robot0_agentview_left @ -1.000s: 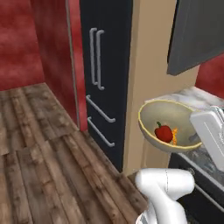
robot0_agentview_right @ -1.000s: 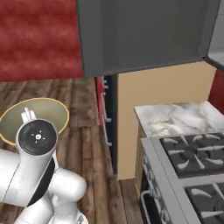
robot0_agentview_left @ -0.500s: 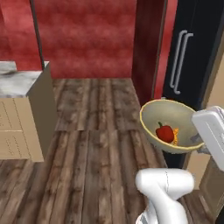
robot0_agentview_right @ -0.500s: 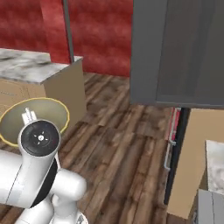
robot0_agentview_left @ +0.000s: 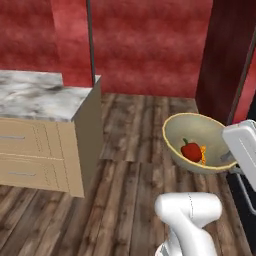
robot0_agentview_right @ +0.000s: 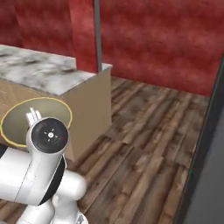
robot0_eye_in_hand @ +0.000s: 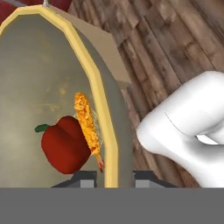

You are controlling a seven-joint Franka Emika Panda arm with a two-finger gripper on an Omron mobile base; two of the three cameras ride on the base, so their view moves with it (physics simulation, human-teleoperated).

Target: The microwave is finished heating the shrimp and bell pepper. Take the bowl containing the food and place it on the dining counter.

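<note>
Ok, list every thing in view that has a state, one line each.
claw: shut on the bowl's rim, one finger inside, one outside.
bowl: held off the floor, tilted, food inside.
bell pepper: in the bowl, beside the shrimp.
shrimp: in the bowl, against the wall.
dining counter: bare top, drawers closed.

Mottled red wall (robot0_agentview_left: pixel 145 45) at the back. Dark brown wood-plank floor (robot0_agentview_left: pixel 125 200) below. At left, dining counter (robot0_agentview_left: pixel 35 95) with grey-veined marble top over tan drawers (robot0_agentview_left: pixel 25 155) with silver handles. Thin grey pole (robot0_agentview_left: pixel 90 40) rising behind its corner. Dark red panel (robot0_agentview_left: pixel 225 55) at right.
</note>
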